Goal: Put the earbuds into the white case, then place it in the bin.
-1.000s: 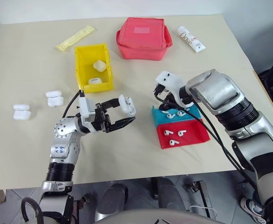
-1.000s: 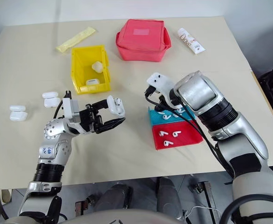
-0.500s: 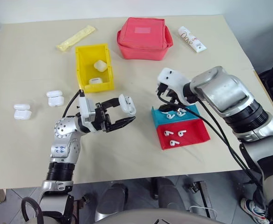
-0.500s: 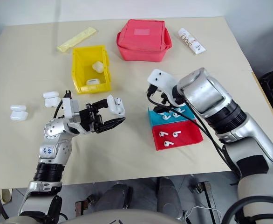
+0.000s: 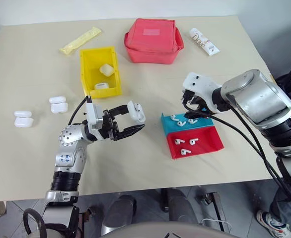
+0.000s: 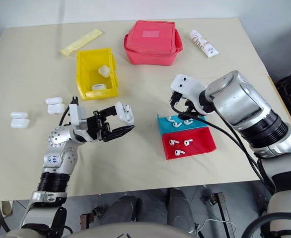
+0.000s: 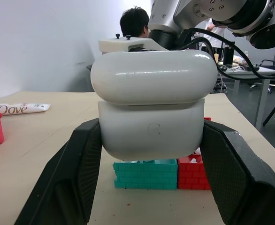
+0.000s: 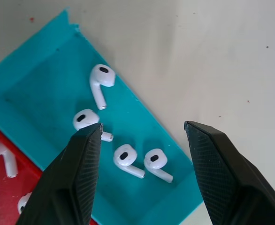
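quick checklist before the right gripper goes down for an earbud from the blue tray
1. Right gripper open, nothing between its fingers: ok.
2. Earbuds lying loose in the blue tray under it, four there: ok.
3. Fingers lined up on one single earbud: not ok, they straddle several.
4. White case clamped in the left gripper: ok.
5. Case lid open enough to take an earbud: ok, the lid stands open.
6. Yellow bin has room, with two cases already inside: ok.

L gripper (image 5: 130, 120) grips white case (image 5: 136, 111) (above table (image 5: 31, 148)).
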Robot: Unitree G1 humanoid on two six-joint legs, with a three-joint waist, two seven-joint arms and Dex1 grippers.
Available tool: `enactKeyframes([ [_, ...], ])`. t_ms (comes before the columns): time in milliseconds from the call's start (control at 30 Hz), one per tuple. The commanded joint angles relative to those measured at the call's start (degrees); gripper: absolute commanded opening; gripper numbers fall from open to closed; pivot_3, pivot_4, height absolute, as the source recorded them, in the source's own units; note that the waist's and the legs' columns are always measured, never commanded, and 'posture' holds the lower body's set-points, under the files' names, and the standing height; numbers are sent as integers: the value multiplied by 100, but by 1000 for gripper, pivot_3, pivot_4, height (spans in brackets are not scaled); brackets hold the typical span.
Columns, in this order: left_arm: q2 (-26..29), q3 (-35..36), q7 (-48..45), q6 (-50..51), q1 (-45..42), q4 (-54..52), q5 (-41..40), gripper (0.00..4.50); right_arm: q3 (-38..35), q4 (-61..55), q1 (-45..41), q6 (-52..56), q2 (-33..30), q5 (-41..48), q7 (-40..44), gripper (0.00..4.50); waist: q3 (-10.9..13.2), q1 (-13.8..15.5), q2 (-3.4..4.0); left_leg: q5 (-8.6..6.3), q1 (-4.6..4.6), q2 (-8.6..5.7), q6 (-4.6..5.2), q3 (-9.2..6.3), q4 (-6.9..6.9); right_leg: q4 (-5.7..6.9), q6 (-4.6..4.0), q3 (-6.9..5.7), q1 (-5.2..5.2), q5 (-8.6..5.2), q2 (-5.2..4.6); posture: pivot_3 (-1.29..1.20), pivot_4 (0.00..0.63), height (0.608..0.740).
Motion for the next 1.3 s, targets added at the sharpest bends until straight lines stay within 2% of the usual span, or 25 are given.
enactKeyframes([
  [33, -29, -1, 62, -45, 33, -273, -45, 2765, 40, -181, 41, 35, -67, 5, 58, 2842, 0, 1, 0, 0, 0, 0, 0, 0, 0, 0, 0, 0, 0, 0, 0, 0, 150, 740],
  [533, 24, -23, 214, 106, 407, -758, -112, 2765, 417, -135, 123, -27, 269, -62, 58, 2842, -1, 7, -2, 0, 1, -1, 0, 0, 1, 1, 0, 1, 1, 0, 0, 0, 150, 740],
  [1300, 42, 5, 313, 168, 508, -888, -100, 2765, 757, 70, 185, -344, 193, -313, 258, 2842, -1, 3, -2, 0, 1, 0, 0, 0, 1, 1, 0, 0, 0, 0, 1, 0, 150, 740],
])
